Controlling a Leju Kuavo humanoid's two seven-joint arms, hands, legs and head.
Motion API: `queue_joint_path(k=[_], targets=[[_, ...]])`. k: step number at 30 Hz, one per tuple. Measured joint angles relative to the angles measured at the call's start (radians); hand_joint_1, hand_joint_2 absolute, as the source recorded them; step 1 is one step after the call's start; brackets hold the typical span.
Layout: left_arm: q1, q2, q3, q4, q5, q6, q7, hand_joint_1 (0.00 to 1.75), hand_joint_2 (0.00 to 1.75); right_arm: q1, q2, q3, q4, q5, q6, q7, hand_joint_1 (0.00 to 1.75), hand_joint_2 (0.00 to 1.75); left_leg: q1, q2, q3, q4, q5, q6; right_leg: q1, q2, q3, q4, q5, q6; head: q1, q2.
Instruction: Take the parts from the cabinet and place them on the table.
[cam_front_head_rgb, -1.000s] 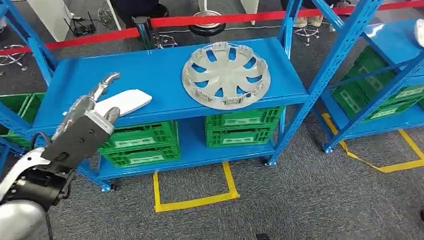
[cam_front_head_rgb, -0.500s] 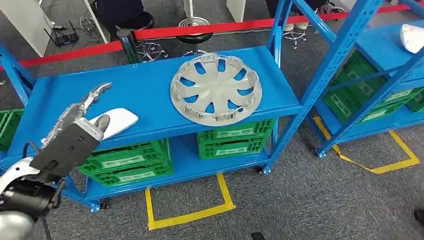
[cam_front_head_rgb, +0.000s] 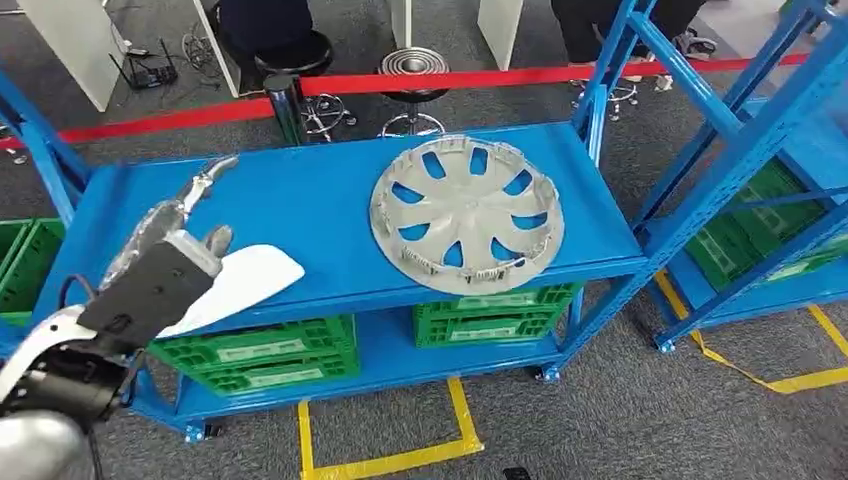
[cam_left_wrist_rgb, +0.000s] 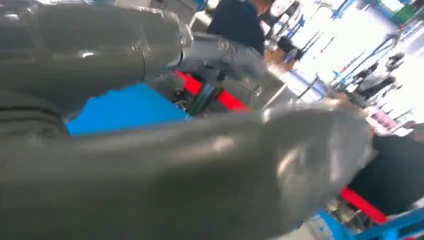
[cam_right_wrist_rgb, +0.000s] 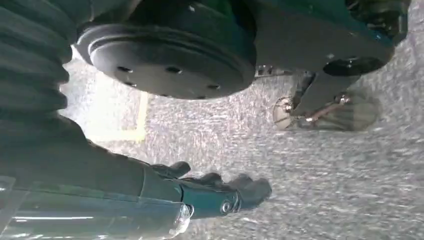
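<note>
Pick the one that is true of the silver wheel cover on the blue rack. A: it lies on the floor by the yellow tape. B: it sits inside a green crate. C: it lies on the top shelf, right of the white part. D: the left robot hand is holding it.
C: the silver wheel cover lies flat on the blue rack's top shelf, right of the white part near the left robot hand.

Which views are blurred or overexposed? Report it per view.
Head view: sharp, evenly lit, round silver wheel cover and flat white plastic part crisp on the blue metal shelf. Left wrist view: left hand soft and out of focus, background blown out. Right wrist view: right hand dark, floor slightly smeared.
</note>
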Motion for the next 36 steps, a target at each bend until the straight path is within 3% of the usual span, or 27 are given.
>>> queue_joint_path(k=[1,2,3,4,6,7,8,9,11,12,13,14,15,16,17,18,19,20,24,27,36], targets=[[-0.001,0.0,0.001,-0.001,0.0,0.001,-0.001,0.0,0.0,-0.004,0.0,0.001,-0.001,0.001,0.001,0.0,0.0,1.75,0.001,-0.003,0.002,-0.001,0.01,-0.009,0.001,-0.002,0.011,-0.009,-0.008,-0.009,0.003,0.0],[-0.004,0.001,0.002,-0.003,0.0,0.001,-0.001,0.0,0.0,-0.006,0.002,0.001,-0.002,0.0,0.001,0.0,0.0,1.75,-0.004,-0.005,0.004,0.009,0.022,-0.017,-0.006,-0.002,0.034,-0.028,-0.008,-0.011,0.007,0.0],[-0.003,0.001,0.002,-0.003,0.0,0.002,-0.002,0.0,0.0,-0.003,0.005,0.002,-0.001,0.001,0.002,0.0,0.0,1.75,-0.005,0.001,-0.01,0.049,0.031,-0.017,-0.012,-0.003,0.058,-0.049,-0.009,-0.012,0.007,0.0],[-0.006,0.002,0.002,-0.003,0.0,0.002,-0.002,0.0,0.0,-0.004,0.004,0.002,-0.001,0.001,0.001,0.0,0.0,1.75,-0.005,0.003,-0.048,0.113,0.033,-0.019,-0.018,-0.005,0.075,-0.063,-0.012,-0.016,-0.005,0.0],[-0.003,0.003,0.001,-0.002,0.0,0.001,-0.001,0.0,0.0,-0.005,0.003,0.002,-0.001,0.001,0.001,0.0,0.0,1.75,0.002,0.006,-0.146,0.23,-0.02,-0.031,-0.025,-0.004,0.097,-0.077,-0.022,-0.016,-0.015,0.0],[-0.003,0.003,0.001,-0.002,0.0,0.0,-0.002,0.0,0.0,-0.005,0.004,0.002,-0.001,0.002,0.005,-0.004,0.0,1.75,0.008,0.007,-0.181,0.254,-0.053,-0.043,-0.028,-0.004,0.105,-0.077,-0.029,-0.017,-0.018,0.0],[-0.003,0.003,0.001,-0.002,0.0,0.0,-0.002,0.0,0.0,-0.004,0.005,0.003,-0.001,0.002,0.009,-0.013,0.0,1.75,0.016,0.009,-0.204,0.248,-0.051,-0.058,-0.031,-0.003,0.114,-0.075,-0.039,-0.014,-0.018,0.0],[-0.003,0.004,0.001,-0.002,0.0,-0.001,-0.002,0.0,0.0,-0.004,0.005,0.005,-0.001,0.002,0.013,-0.019,0.0,1.75,0.025,0.011,-0.212,0.216,-0.007,-0.07,-0.036,-0.002,0.123,-0.07,-0.052,-0.009,-0.019,0.0],[-0.003,0.006,0.001,-0.002,0.0,-0.004,-0.002,0.0,0.0,-0.005,0.006,0.006,-0.001,0.001,0.008,-0.025,0.0,1.75,0.043,0.02,-0.193,0.087,0.135,-0.092,-0.053,0.003,0.135,-0.048,-0.08,0.008,-0.021,0.0],[0.002,0.008,0.001,-0.002,0.0,-0.005,-0.002,0.0,0.0,-0.005,0.005,0.006,-0.001,0.001,0.006,-0.026,0.0,1.75,0.047,0.026,-0.187,0.059,0.154,-0.112,-0.054,0.005,0.134,-0.031,-0.097,0.021,-0.023,0.0],[0.003,0.008,-0.001,0.001,0.0,-0.006,-0.002,0.0,0.0,-0.004,-0.007,0.006,0.001,0.001,0.005,-0.027,0.0,1.75,0.043,0.029,-0.193,0.064,0.148,-0.122,-0.048,0.012,0.125,-0.015,-0.102,0.029,-0.046,0.0],[0.005,0.01,0.0,-0.001,0.0,-0.007,-0.003,0.0,0.0,-0.003,-0.001,0.007,0.0,0.001,0.005,-0.029,0.0,1.75,0.044,0.029,-0.187,0.053,0.116,-0.07,-0.044,0.013,0.114,-0.004,-0.104,0.031,-0.049,0.0],[0.013,0.01,0.002,-0.002,0.0,-0.008,-0.003,0.0,0.0,-0.003,0.0,0.007,0.0,0.001,0.004,-0.029,0.0,1.75,0.041,0.027,-0.192,0.056,0.123,-0.048,-0.042,0.01,0.119,-0.007,-0.109,0.029,-0.024,0.0],[0.011,0.01,0.001,-0.002,0.0,-0.009,-0.004,0.0,0.0,-0.001,0.0,0.007,0.0,0.001,0.004,-0.029,0.0,1.75,0.042,0.024,-0.19,0.056,0.123,-0.058,-0.042,0.008,0.122,-0.013,-0.104,0.029,-0.016,0.0],[0.007,0.01,0.001,-0.002,-0.001,-0.009,-0.004,0.0,0.0,0.0,0.0,0.008,0.001,-0.001,0.001,-0.034,0.0,1.75,0.041,0.022,-0.187,0.055,0.122,-0.058,-0.043,0.006,0.127,-0.018,-0.104,0.028,-0.013,0.0],[0.007,0.01,0.002,-0.002,-0.002,-0.009,-0.004,0.0,0.0,0.0,0.0,0.008,0.0,-0.002,-0.003,-0.042,0.0,0.0,0.04,0.02,-0.184,0.054,0.12,-0.055,-0.043,0.005,0.132,-0.023,-0.104,0.028,-0.009,0.0],[0.007,0.011,0.002,-0.003,-0.003,-0.009,-0.004,0.0,0.0,-0.002,0.0,0.008,0.0,-0.008,-0.004,-0.05,0.0,0.0,0.04,0.019,-0.183,0.054,0.119,-0.052,-0.043,0.005,0.136,-0.027,-0.104,0.028,-0.004,0.0],[0.007,0.011,0.002,-0.003,-0.003,-0.009,-0.004,0.0,0.0,-0.003,-0.001,0.007,0.0,-0.014,-0.002,-0.054,0.0,1.75,0.038,0.018,-0.182,0.054,0.116,-0.049,-0.044,0.004,0.139,-0.031,-0.104,0.029,-0.001,0.0],[0.007,0.011,0.002,-0.003,-0.004,-0.009,-0.004,0.0,0.0,-0.004,0.0,0.007,0.0,-0.031,0.009,-0.054,0.0,1.75,0.034,0.01,-0.18,0.054,0.114,-0.045,-0.047,-0.003,0.147,-0.04,-0.108,0.039,0.006,0.0],[0.007,0.011,0.002,-0.003,-0.005,-0.009,-0.004,0.0,0.0,-0.005,0.0,0.007,0.0,-0.032,0.016,-0.054,0.0,1.75,0.031,0.007,-0.18,0.054,0.114,-0.045,-0.05,-0.006,0.149,-0.043,-0.11,0.056,0.006,0.0],[0.007,0.011,0.002,-0.003,-0.006,-0.01,-0.004,0.0,0.0,-0.005,0.0,0.007,0.0,-0.033,0.021,-0.054,0.0,1.75,0.031,0.007,-0.174,0.05,0.115,-0.044,-0.05,-0.006,0.152,-0.043,-0.11,0.058,0.003,0.0]])
